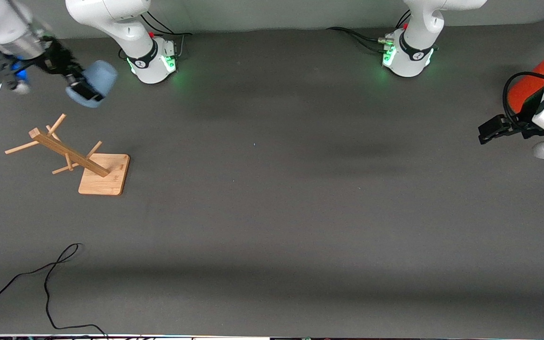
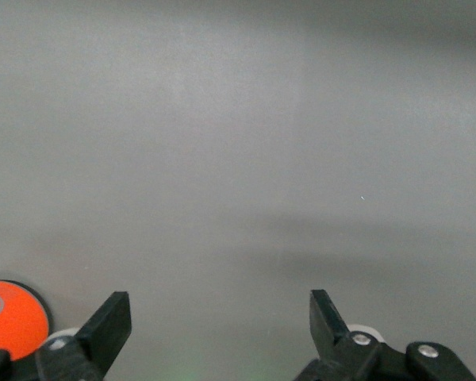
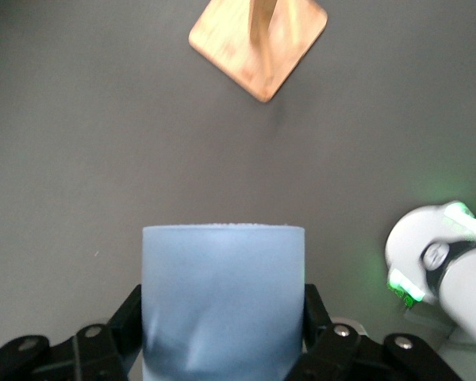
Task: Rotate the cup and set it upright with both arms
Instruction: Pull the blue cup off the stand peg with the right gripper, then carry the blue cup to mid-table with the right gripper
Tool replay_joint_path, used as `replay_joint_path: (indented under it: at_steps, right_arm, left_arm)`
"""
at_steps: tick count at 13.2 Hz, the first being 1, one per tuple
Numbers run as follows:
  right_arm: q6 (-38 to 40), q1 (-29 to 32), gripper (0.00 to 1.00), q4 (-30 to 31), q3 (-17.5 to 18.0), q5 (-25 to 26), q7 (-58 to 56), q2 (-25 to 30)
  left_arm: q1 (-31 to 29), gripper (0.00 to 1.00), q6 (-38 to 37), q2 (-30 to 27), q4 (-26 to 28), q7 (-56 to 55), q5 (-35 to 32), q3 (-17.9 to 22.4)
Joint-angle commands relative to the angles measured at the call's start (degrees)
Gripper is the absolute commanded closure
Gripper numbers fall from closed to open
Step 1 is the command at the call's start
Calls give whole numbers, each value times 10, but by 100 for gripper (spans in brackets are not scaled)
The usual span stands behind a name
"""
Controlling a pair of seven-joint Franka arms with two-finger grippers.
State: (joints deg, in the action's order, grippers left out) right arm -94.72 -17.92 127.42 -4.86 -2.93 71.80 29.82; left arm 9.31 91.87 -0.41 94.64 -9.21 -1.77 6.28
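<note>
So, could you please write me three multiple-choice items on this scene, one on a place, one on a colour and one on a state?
1. Where is the cup?
A. Held in the air by the right gripper
B. Hung on the wooden rack
C. Lying on the table

2. What colour is the cylinder at the left arm's end of the table?
A. Green
B. Orange
C. Pale blue

3. How is the left gripper?
A. Shut on the cup
B. Shut on the rack
C. Open and empty

Answers: 1 A, the right wrist view shows a finger on each side of the cup; 2 B, its body is orange in the front view; 3 C, the left wrist view shows its fingers wide apart with nothing between them.
</note>
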Motion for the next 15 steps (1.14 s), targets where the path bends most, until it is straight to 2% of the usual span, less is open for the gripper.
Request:
replay_joint_path:
  at_steps: [1,3,6,9,12,15]
  right_arm:
    - [-12,-113,73,-45,-4,-15,172,-33]
    - [-23,-195,73,-104,-2,-15,294,-97]
    - [-31,-281,73,-243,-2,-9,453,-255]
    - [-55,-327,73,-354,-2,-8,544,-387]
    - [-128,-363,73,-406,-2,-4,630,-500]
    - [-150,-391,73,-480,-2,47,710,-624]
  left_arm:
    - [2,0,-6,6,-15,2,-7,-1]
    - [2,0,-5,6,-15,2,-7,-1]
    - [0,0,-4,9,-15,2,-7,-1]
    - [-1,0,-3,9,-16,2,-7,0]
    - [-1,0,-2,10,-16,2,-7,0]
    - [-2,0,-2,10,-16,2,-7,0]
